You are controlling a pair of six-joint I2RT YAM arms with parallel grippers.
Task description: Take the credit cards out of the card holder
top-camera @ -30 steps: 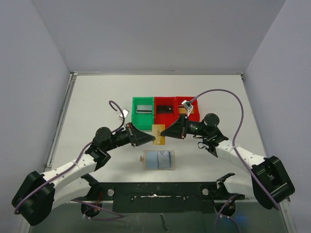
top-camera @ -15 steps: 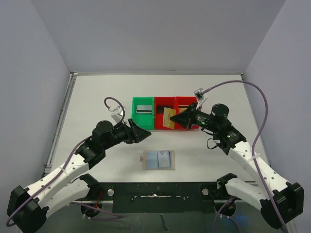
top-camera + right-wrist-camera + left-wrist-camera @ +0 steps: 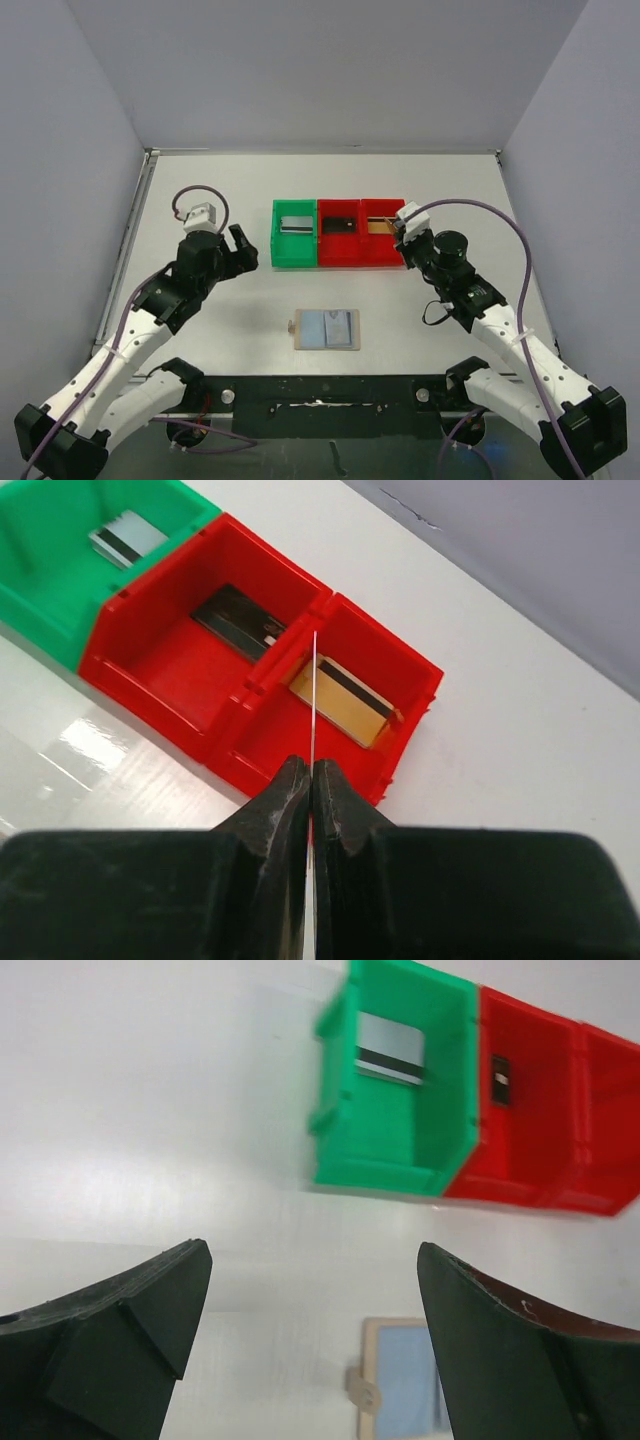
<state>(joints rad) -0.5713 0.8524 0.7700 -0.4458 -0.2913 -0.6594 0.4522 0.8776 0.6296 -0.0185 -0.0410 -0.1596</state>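
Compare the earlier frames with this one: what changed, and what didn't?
The left fingers let go of the gold card and opened, and that arm drew back to the left. The right fingers kept the card and carried it from near the wallet to over the right red bin. The wallet and the bins stayed put.

Card holder (image 3: 395,1380) cut by bottom edge, left wrist view. Card (image 3: 314,695) in right tool (image 3: 311,767) edge-on, colour unreadable.
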